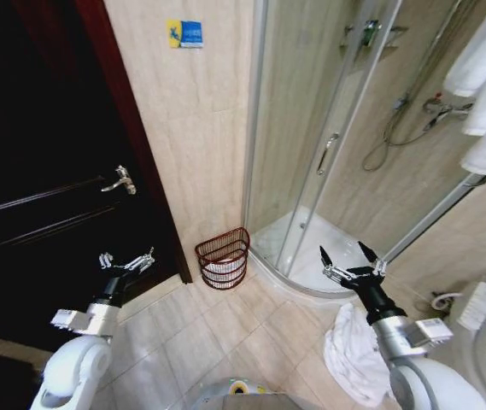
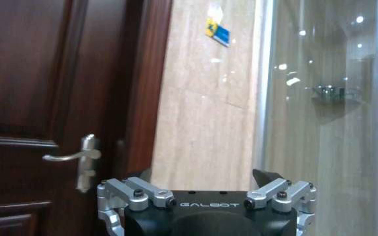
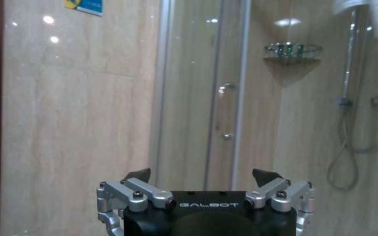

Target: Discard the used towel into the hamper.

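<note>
White cloth (bunched), hamper (image 1: 223, 256).

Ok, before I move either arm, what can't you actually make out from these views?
- Used towel, head view: the right arm covers part of the white heap on the floor, so its full extent is unknown.
- Hamper, head view: something pale inside, too small to identify through the openwork.
- Left end effector, left wrist view: body cut off by the lower edge.
- Right end effector, right wrist view: only the finger bases and dark tips show, open.
</note>
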